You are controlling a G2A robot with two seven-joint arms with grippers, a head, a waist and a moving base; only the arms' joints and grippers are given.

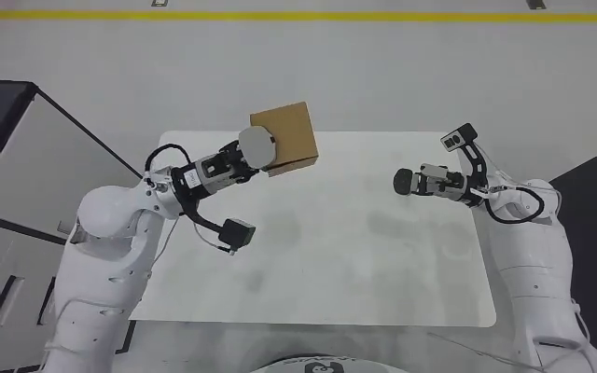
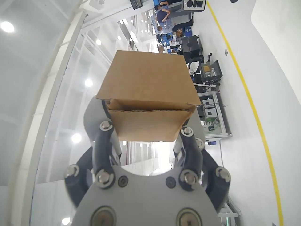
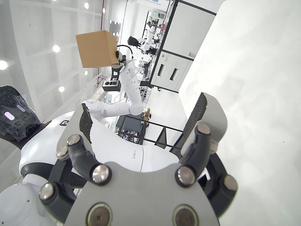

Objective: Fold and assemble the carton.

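A brown cardboard carton (image 1: 285,137), folded into a box, is held above the far left part of the white table (image 1: 326,280). My left gripper (image 1: 258,151) is shut on the carton (image 2: 147,95), its fingers (image 2: 188,137) clamping the two sides near the folded flap end. In the right wrist view the carton (image 3: 96,49) hangs in the air at the end of the far arm. My right gripper (image 1: 403,181) stays over the right side of the table, open (image 3: 143,116) with nothing between its ridged pads (image 3: 195,116).
The table's far edge (image 1: 373,132) runs just below the carton. A black-framed cabinet (image 1: 37,140) stands off the table's left side. A yellow floor line (image 1: 298,15) runs behind the table.
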